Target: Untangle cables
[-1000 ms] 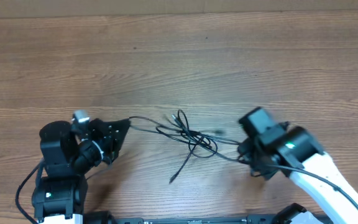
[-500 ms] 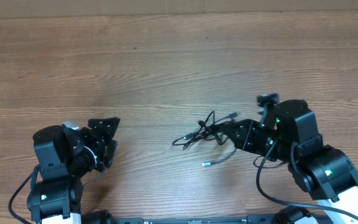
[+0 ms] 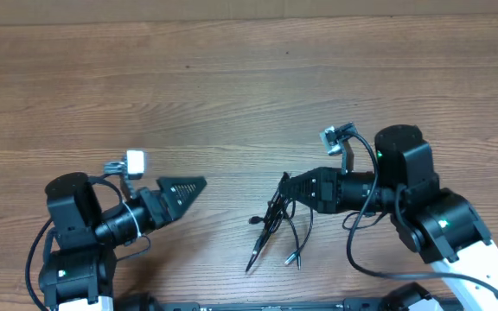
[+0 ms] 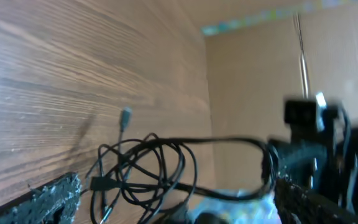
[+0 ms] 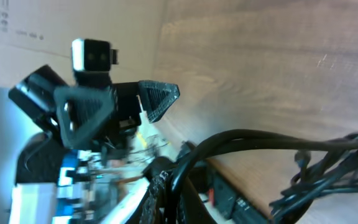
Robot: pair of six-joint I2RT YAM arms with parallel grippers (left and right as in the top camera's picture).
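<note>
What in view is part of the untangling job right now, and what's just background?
Job:
- cables, bunched and hanging from the right gripper
- left gripper, open and holding nothing

Just there:
- wooden table
- thick arm cable fixed to the right arm
- cardboard wall

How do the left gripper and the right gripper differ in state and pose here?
The right gripper is shut on the cables, which dangle from it; the left gripper holds nothing. The left gripper's jaws stand apart, while the right gripper's are pinched together. Shared: both point inward, facing each other across the bundle.
</note>
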